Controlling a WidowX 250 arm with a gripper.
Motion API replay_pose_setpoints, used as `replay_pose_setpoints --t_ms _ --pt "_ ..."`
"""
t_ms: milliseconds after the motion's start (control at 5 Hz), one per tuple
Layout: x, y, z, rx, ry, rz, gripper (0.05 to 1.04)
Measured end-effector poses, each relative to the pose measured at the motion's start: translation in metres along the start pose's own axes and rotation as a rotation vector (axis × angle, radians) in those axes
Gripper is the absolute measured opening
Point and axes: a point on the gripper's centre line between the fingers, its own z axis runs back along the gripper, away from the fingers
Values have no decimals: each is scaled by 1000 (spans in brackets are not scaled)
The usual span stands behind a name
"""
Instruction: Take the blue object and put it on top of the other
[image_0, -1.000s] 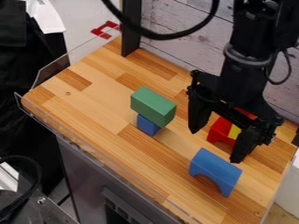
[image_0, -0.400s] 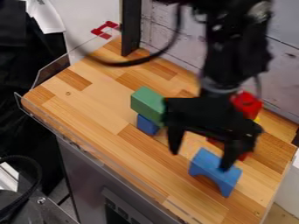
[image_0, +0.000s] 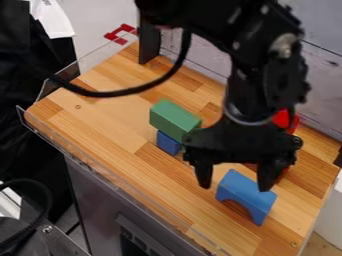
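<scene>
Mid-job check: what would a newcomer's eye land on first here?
Probably the black arm from the top edge, its open pincer hanging by the blue arch at lower right. Next, the green block atop a smaller blue block, near the middle of the wooden tabletop.

The wooden tabletop (image_0: 184, 187) offers free room between the green rectangular block (image_0: 174, 119) and blue arched block (image_0: 246, 192); both obstruct low passage.
</scene>
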Motion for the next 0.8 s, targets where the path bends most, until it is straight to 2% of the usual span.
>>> replay_pose_setpoints --t_ms 200,400,600,800 --pt "-2 -8 -1 5 -45 133 1000" --pt "-4 -17 -4 59 -92 299 1000" --pt "-3 -25 -5 89 -105 419 1000" --pt "-2 -33 -7 123 -71 480 1000"
